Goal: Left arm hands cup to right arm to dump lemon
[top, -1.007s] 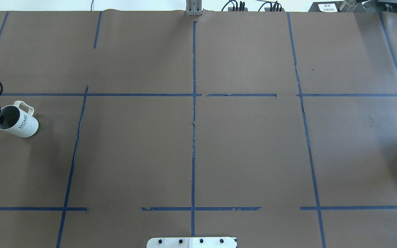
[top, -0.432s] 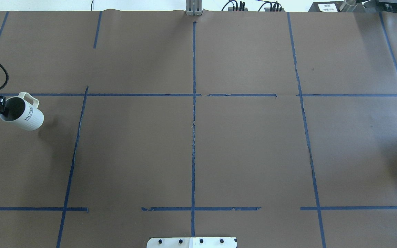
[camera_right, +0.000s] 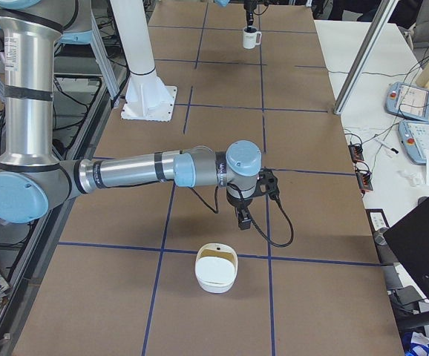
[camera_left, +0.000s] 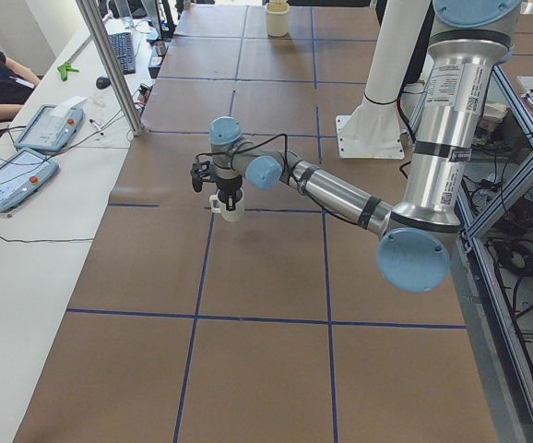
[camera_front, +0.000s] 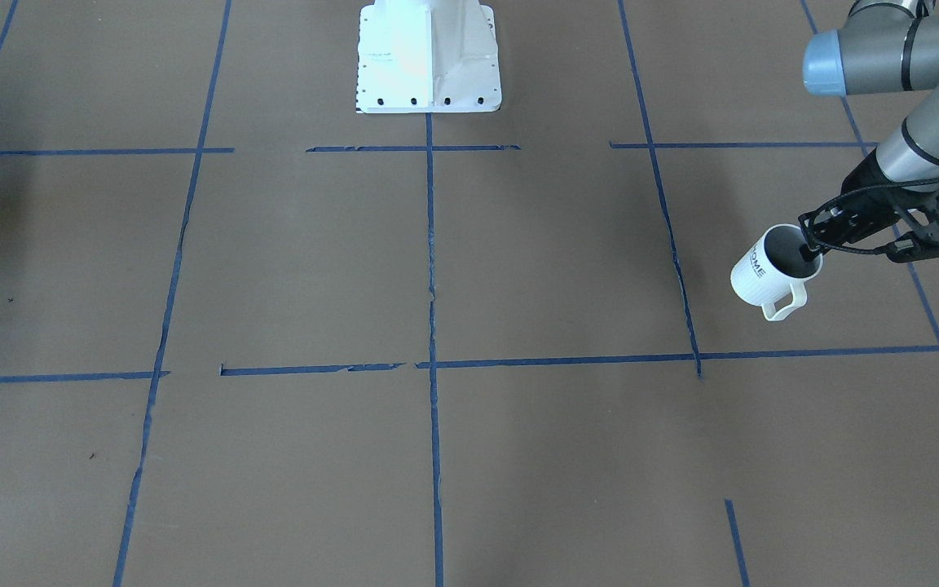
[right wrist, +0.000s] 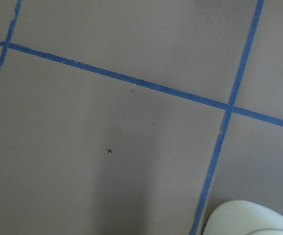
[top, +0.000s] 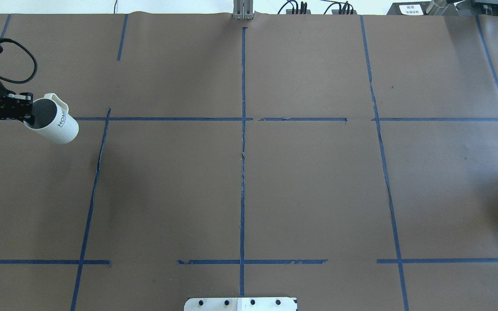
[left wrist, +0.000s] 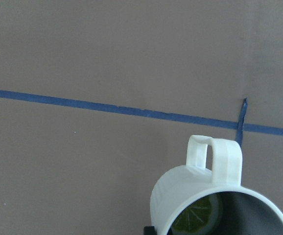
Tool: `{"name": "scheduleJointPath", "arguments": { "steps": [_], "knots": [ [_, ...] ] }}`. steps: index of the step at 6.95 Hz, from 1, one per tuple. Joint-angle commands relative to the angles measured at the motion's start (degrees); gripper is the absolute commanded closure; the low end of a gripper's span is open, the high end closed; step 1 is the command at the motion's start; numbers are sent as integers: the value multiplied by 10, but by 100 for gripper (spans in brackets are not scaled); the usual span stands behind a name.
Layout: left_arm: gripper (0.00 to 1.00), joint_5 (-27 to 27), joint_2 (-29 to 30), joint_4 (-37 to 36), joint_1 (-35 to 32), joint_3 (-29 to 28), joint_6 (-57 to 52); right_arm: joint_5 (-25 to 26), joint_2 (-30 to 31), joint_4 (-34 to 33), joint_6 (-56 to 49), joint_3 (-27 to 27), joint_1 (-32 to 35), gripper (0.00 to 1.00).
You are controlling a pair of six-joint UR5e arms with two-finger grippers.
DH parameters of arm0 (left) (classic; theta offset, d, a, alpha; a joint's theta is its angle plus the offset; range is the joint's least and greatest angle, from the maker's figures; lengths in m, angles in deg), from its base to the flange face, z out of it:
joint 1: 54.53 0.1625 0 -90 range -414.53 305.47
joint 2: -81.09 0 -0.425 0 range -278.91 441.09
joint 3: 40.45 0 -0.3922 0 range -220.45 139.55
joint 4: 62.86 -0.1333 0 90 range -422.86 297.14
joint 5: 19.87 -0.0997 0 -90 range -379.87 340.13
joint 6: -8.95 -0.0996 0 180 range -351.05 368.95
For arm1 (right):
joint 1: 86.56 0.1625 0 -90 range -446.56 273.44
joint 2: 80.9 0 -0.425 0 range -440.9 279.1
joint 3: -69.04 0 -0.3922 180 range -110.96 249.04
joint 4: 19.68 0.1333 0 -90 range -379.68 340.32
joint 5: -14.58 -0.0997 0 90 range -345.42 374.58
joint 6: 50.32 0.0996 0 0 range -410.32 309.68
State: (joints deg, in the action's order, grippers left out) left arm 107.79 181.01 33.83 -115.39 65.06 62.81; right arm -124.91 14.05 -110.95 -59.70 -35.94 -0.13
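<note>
1. The left claw (top: pixel 25 113) is clamped on the rim (left wrist: pixel 167 220) of a white mug (top: pixel 56 126). One finger sits inside the mouth and one outside.
2. The mug hangs in the air over the brown table (top: pixel 275 181), near the end on the robot's left. Its shadow lies apart from it. The handle (left wrist: pixel 227 161) points away from the robot.
3. A yellow-green lemon (left wrist: pixel 196 218) lies loose at the bottom of the mug.
4. The right arm (camera_right: pixel 140 174) is well away, near the table's other end. Its claw (camera_right: pixel 242 216) points down near a white bowl (camera_right: pixel 214 283). Whether that claw is apart or together cannot be told.
5. The mug looks like glazed ceramic: stiff, smooth, likely slippery, fairly heavy for a pinch on the rim, and liable to chip if dropped.
6. The lemon looks light and would probably roll out once the mug tips.
7. Good places for the second claw are the handle loop or the free stretch of rim opposite the left fingers.
</note>
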Motion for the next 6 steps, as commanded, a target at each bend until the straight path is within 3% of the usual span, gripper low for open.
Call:
{"name": "scheduleJointPath", "arguments": {
  "steps": [1, 3, 5, 6],
  "knots": [
    [100, 0, 53, -19, 37, 0, 116, -1, -17, 70, 0, -1, -47, 1],
    [100, -4, 99, -18, 76, 1, 213, 2, -83, 84, 2, 10, -107, 1],
    [100, -5, 135, -22, 120, -2, 272, 4, -139, 89, 20, 11, -164, 9],
    [100, -5, 154, -48, 126, -1, 283, 4, -157, 120, 33, 13, -191, 9]
  ]
}}
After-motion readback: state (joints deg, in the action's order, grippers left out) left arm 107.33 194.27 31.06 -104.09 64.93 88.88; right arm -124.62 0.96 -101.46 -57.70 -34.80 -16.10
